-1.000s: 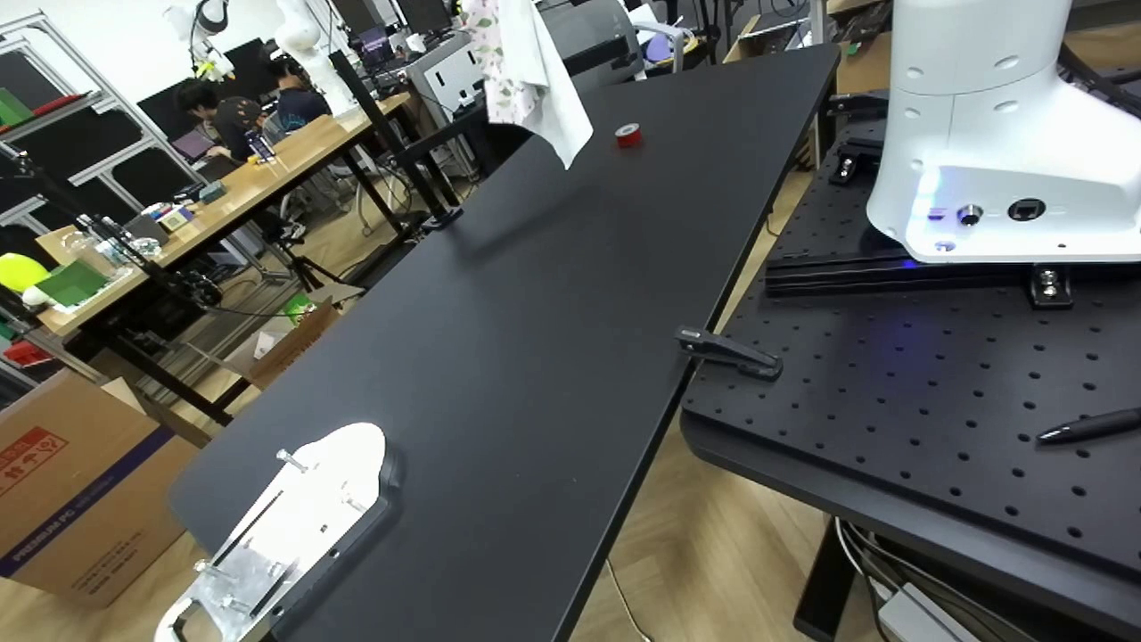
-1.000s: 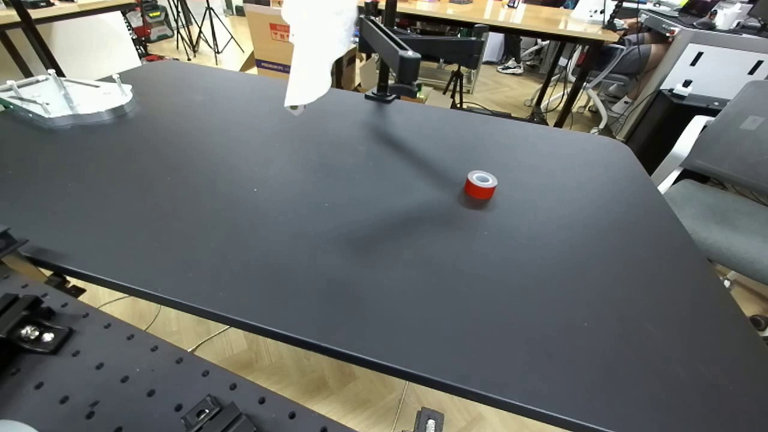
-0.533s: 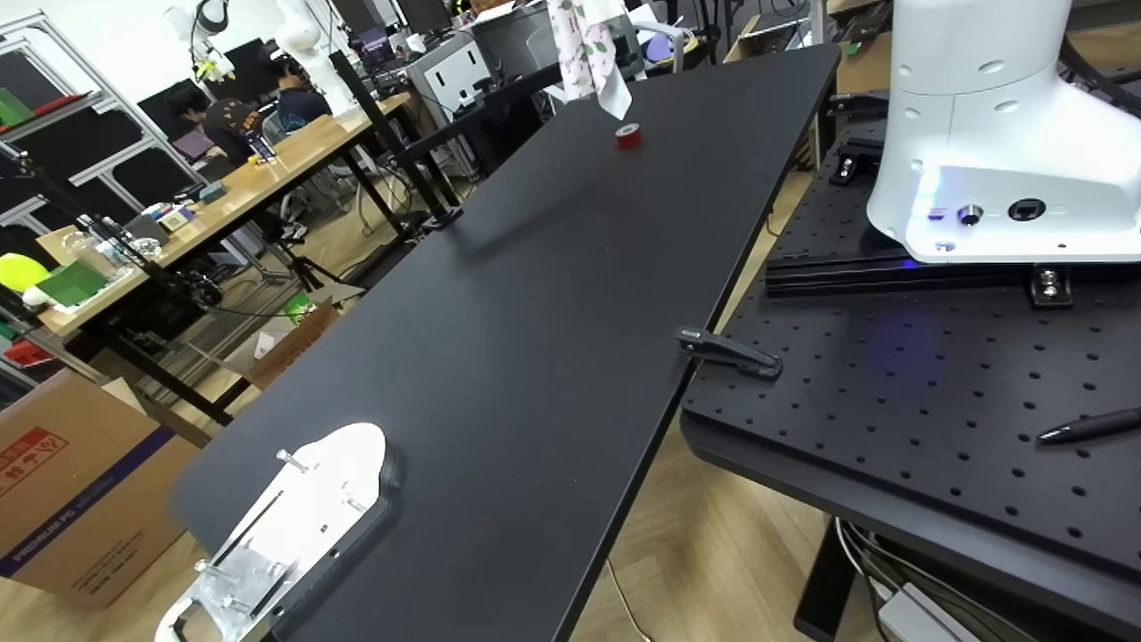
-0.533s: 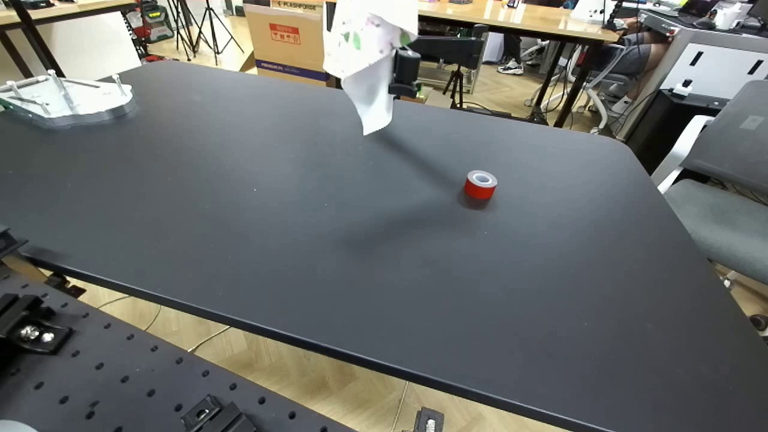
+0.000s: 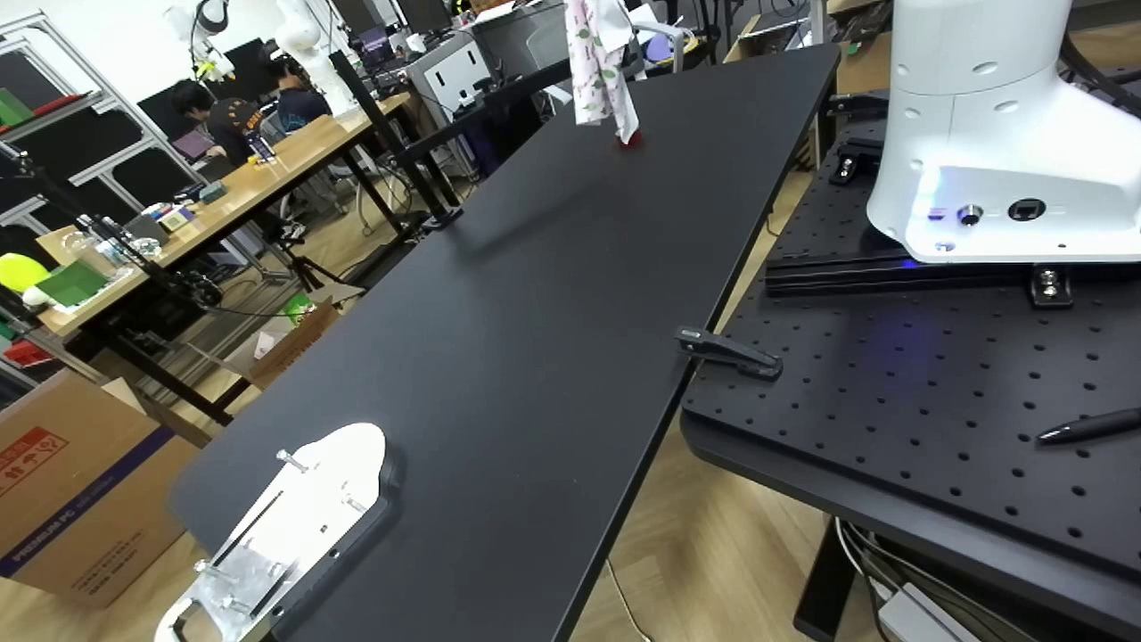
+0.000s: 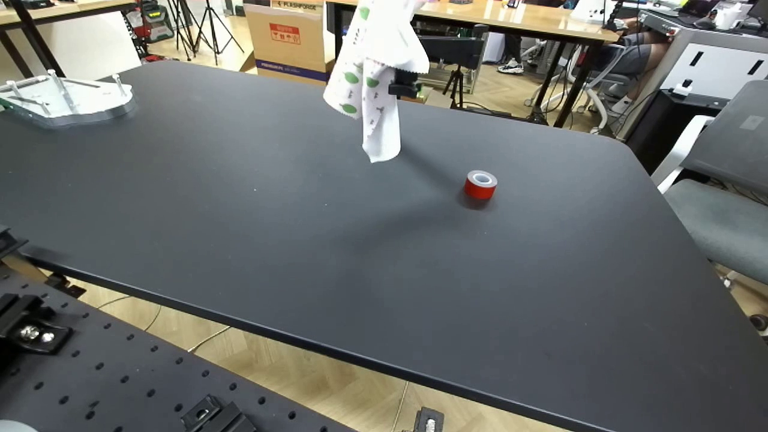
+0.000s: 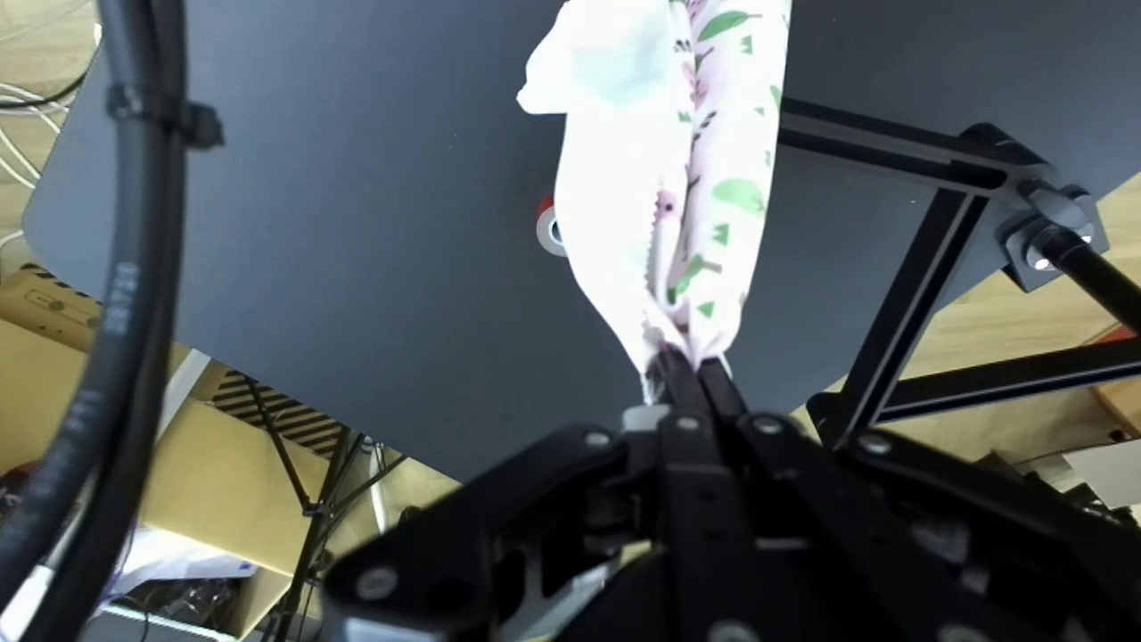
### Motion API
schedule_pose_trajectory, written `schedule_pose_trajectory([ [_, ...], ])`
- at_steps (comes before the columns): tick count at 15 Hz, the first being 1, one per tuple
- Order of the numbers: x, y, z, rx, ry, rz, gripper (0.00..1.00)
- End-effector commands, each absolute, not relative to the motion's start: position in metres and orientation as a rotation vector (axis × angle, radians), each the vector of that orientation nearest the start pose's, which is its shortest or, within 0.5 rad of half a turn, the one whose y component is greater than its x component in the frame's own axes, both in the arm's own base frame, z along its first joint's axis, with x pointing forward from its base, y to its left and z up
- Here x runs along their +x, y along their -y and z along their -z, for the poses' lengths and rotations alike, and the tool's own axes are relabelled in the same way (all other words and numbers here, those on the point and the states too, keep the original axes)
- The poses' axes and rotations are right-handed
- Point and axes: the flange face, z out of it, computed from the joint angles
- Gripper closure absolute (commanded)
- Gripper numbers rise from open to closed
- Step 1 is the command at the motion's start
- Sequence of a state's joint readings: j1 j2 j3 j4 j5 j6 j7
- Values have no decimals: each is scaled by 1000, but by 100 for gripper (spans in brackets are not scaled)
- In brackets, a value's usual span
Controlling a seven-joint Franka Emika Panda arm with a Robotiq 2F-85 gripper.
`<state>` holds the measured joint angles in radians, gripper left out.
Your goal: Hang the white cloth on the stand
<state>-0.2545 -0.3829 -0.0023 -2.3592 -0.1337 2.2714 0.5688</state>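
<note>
White cloth (image 6: 372,78): hung in loose folds below the tool (image 7: 693,358), its leaf print showing, the hem over the worktop (image 6: 384,288); whether it touched that surface could not be told
Tool: its fingers (image 7: 683,383) stood together, clamped on the gathered part of the cloth
Stand (image 7: 914,299): black, rose from the worktop's edge, and its bar met the cloth's outline in the wrist view; contact could not be told
Red tape roll (image 6: 480,192): sat flat on the worktop, partly covered by the cloth in the wrist view
White pegged board (image 5: 307,504): rested near one end, well apart from the stand
</note>
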Motion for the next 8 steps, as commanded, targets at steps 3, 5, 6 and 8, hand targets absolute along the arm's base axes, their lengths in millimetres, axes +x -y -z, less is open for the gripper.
schedule_pose_trajectory([
  [3, 450, 138, -477, -2894, -1268, 417, 99],
  [5, 449, 144, -468, -2884, -1285, 385, 99],
  [6, 449, 146, -463, -2879, -1293, 369, 99],
  [8, 446, 153, -453, -2868, -1312, 337, 99],
])
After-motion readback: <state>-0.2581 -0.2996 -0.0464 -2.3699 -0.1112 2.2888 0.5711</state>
